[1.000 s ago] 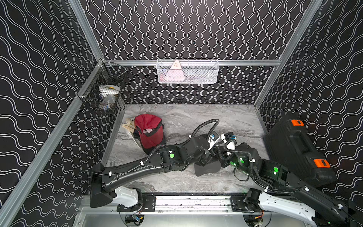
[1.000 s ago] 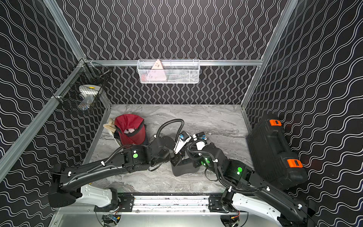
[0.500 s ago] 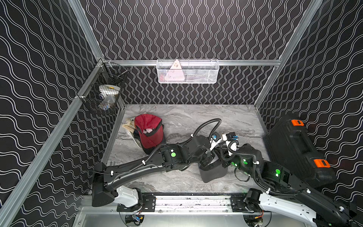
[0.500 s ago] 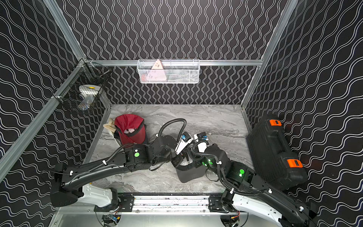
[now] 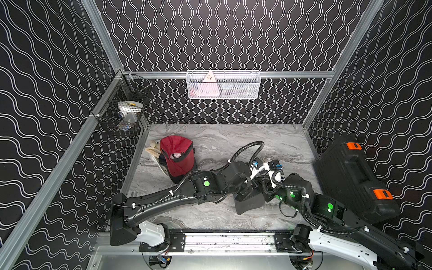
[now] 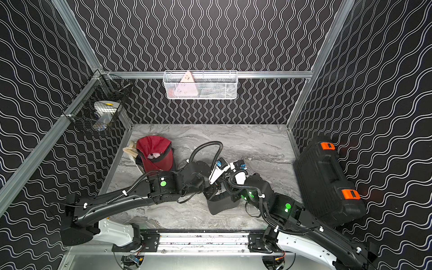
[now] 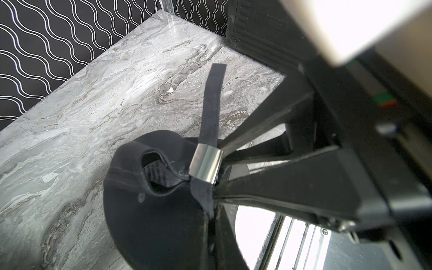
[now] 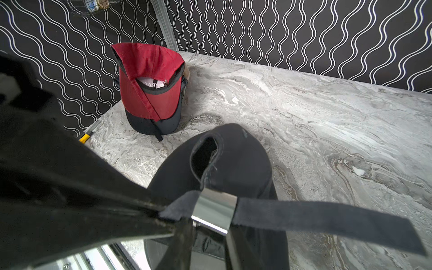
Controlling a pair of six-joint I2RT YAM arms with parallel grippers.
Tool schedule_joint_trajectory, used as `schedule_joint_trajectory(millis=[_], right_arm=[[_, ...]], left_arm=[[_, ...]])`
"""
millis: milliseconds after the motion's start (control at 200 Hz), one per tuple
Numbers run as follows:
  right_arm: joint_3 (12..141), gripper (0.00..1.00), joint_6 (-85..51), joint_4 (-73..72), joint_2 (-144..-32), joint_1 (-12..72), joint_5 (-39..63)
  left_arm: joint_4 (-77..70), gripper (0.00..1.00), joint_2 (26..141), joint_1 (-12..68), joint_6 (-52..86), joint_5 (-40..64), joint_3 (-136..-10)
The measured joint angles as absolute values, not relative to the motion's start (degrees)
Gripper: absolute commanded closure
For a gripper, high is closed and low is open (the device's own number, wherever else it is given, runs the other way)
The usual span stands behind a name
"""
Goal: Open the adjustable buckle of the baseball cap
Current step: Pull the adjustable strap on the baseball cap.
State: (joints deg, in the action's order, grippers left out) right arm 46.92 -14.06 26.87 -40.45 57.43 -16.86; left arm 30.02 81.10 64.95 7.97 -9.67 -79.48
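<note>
A black baseball cap (image 5: 250, 203) (image 6: 222, 205) is held near the table's front middle between both arms, its brim toward the front. Its shiny metal buckle (image 7: 205, 163) (image 8: 216, 210) sits on the black strap (image 7: 214, 100) (image 8: 327, 222), whose free end sticks out past it. My left gripper (image 7: 214, 224) is shut on the strap stub on the buckle's other side. The right gripper (image 8: 208, 238) has one finger on each side edge of the buckle, still part open. In both top views the arms hide the buckle.
A red cap (image 5: 177, 154) (image 8: 149, 88) lies on other caps at the left wall. A big black case (image 5: 353, 177) with orange latches leans at the right. A white basket (image 5: 223, 85) hangs on the back wall, a black wire basket (image 5: 124, 112) on the left wall.
Both grippers and the black cap have hardly moved. The grippers' places at strap and buckle look the same.
</note>
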Motion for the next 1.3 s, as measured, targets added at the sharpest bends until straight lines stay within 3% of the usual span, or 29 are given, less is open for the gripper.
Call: schedule_joint_trajectory(millis=[570, 1296], right_arm=[[44.84, 0.73, -10.92, 24.69, -39.64, 57.49, -15.81], [42.68, 0.91, -10.13, 19.99, -34.59, 57.49, -16.49]], left_arm=[[30.37, 1.0, 80.38, 64.95, 8.88, -8.27, -79.94], [29.15, 1.0, 80.27, 64.95, 9.23, -6.17, -79.55]])
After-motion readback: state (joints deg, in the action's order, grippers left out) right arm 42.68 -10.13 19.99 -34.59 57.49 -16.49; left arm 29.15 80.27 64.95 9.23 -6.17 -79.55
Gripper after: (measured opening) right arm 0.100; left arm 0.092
